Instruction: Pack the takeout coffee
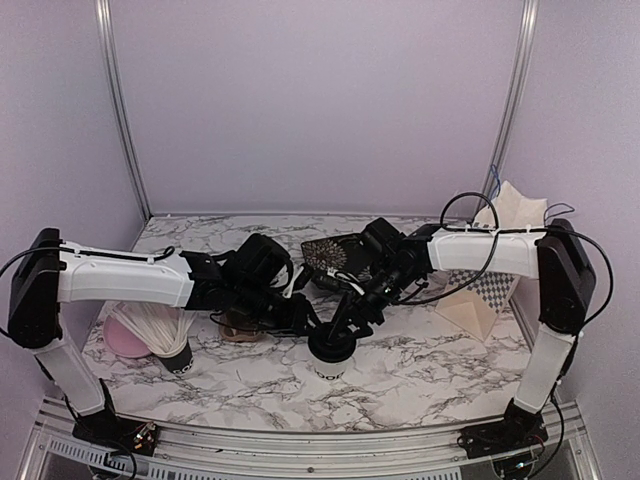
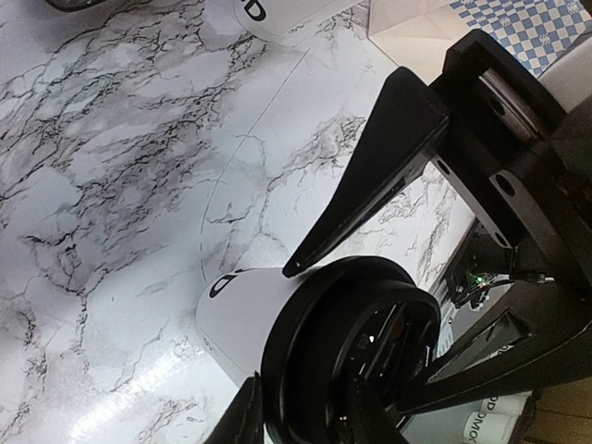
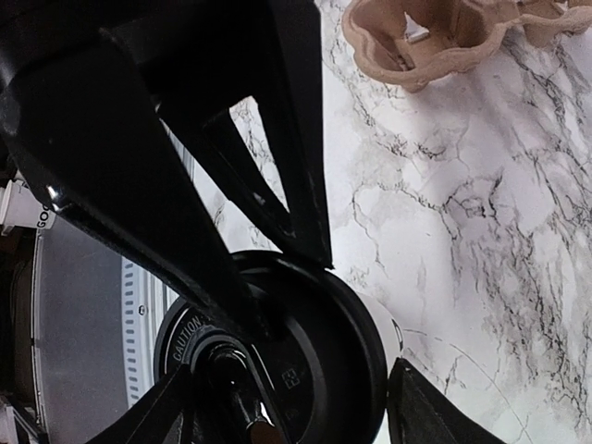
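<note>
One takeout coffee cup, white with a black lid, stands at the middle front of the table. My left gripper reaches it from the left and my right gripper from the right. In the left wrist view the left gripper is almost shut at this cup's lid, not around the cup. The right gripper is shut across the same lid, one fingertip on the rim and the other against the cup wall. A second lettered cup shows at that view's top edge.
The brown cardboard cup tray lies left of the cup, partly under my left arm. A black cup of white sticks and a pink object stand at the front left. A checkered paper wedge lies at the right.
</note>
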Controlling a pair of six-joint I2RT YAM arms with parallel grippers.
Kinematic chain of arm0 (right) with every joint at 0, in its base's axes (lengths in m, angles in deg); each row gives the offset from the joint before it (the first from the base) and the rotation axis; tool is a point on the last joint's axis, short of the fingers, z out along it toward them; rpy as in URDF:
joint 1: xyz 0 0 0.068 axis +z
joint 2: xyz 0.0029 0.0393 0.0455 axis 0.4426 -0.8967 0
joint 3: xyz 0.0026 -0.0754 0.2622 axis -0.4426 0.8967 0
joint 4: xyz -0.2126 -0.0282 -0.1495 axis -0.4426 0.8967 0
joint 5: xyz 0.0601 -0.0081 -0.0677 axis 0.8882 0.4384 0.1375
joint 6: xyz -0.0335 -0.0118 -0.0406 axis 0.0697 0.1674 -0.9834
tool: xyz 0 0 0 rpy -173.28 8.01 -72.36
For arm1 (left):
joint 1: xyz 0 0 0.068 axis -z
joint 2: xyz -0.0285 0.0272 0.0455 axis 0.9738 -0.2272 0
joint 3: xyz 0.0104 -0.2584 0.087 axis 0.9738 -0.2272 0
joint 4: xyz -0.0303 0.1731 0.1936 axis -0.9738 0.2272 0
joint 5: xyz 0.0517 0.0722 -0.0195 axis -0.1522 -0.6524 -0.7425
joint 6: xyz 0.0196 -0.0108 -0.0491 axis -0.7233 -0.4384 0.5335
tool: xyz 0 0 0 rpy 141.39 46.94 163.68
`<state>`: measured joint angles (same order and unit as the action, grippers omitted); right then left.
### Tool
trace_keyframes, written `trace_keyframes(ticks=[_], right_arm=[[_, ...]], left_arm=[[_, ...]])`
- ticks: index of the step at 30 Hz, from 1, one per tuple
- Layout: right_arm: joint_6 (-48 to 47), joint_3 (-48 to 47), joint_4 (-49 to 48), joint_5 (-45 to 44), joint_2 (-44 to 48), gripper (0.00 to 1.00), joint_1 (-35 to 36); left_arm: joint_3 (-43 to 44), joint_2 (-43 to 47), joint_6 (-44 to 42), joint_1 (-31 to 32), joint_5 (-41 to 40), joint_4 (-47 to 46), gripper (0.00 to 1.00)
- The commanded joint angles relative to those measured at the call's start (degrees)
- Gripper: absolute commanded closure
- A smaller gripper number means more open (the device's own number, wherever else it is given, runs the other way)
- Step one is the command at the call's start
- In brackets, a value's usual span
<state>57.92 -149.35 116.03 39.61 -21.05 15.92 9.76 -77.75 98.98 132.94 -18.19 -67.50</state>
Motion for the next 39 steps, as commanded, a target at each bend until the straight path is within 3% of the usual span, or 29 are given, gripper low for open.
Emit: trace_keyframes(ticks=[1, 8, 11, 20, 29, 32, 39], right_arm=[[-1.80, 0.02, 1.17, -6.44, -1.56, 0.31, -1.05], [-1.85, -0.01, 2.61, -0.03, 4.68, 0.17, -6.48], [-1.19, 2.07, 1.77, 0.46, 6.02, 0.15, -7.32], [-0.92, 5.21, 2.21, 2.01, 3.99, 0.31, -7.85], [-1.78, 5.93, 2.79, 4.13, 1.35, 0.28, -7.88], [-0.47, 6.23, 2.07, 2.28, -0.29, 0.30, -7.84], [3.36, 6.48, 0.85, -12.16, -5.22, 0.34, -7.88]], left_arm=[[-5.08, -4.08, -0.95, 0.35, -3.13, 7.89, 0.73], [-4.67, -3.77, -1.54, 0.35, -3.88, 7.87, 0.75], [-4.56, -3.83, -1.98, 0.40, -3.94, 7.89, 0.75], [-4.43, -4.00, -2.22, 0.39, -4.41, 7.92, 0.76], [-4.15, -4.21, -2.21, 0.44, -4.38, 7.88, 0.76], [-4.13, -4.40, -2.34, 0.44, -4.18, 7.89, 0.76], [-4.55, -4.57, -2.38, 0.44, -4.31, 7.87, 0.76]])
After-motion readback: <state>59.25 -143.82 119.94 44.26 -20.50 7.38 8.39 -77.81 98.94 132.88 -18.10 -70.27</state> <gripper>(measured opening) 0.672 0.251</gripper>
